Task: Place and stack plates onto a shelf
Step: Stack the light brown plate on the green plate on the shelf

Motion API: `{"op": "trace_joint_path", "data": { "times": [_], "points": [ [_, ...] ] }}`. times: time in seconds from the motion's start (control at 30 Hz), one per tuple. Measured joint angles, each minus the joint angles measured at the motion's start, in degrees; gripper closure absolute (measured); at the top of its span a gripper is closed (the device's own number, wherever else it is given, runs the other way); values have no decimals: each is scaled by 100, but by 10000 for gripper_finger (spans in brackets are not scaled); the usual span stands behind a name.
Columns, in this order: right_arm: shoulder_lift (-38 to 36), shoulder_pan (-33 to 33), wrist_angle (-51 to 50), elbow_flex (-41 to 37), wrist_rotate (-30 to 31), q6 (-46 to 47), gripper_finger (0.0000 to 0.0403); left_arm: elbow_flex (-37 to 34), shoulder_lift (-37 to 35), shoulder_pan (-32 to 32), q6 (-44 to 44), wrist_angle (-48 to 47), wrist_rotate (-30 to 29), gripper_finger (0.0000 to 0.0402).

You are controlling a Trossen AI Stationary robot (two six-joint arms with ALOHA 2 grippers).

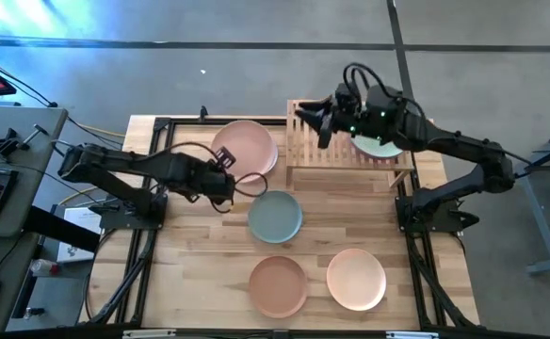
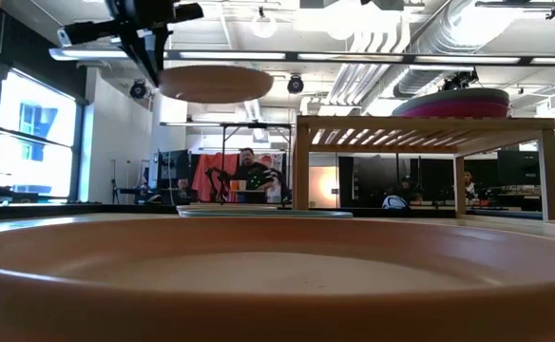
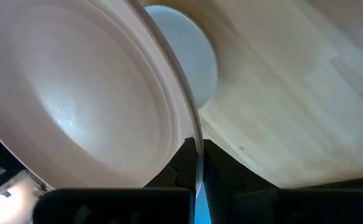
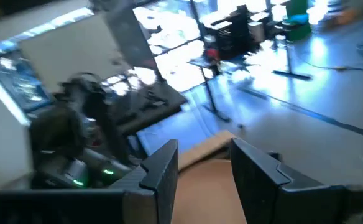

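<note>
Pink plate [image 1: 247,146] pinched at its rim by the left tool [image 1: 224,185], lifted.

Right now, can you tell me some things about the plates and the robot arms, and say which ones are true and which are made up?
1. The left tool holds the pale pink plate by its rim. True.
2. The right tool is carrying a plate. False: its fingers are open and hold nothing.
3. Plates already sit on the shelf. True: a stack is on top.
4. The grey-teal plate is in the air. False: it lies on the table.
5. The peach plate is on the shelf. False: it lies on the table.
</note>
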Motion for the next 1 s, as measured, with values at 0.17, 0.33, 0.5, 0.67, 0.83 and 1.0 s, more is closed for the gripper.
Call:
{"op": "trace_joint_path", "data": {
  "times": [0.17,0.33,0.5,0.67,0.83,1.0],
  "points": [
    [1,-130,-905,425,332,26,273,2,-101,230,654,586,-2,401],
    [5,-234,-1717,590,515,721,273,0,-56,362,1183,1164,-3,401],
    [26,-270,-2475,580,514,1437,273,0,24,417,1843,1648,8,401],
    [177,-266,-2976,577,429,1924,273,4,79,417,2350,1995,68,401],
    [423,-260,-3257,577,124,2228,273,-1,157,415,2502,1963,194,401],
    [708,-253,-3308,577,-87,2297,273,-4,217,408,2440,1924,319,401]
  ]
}}
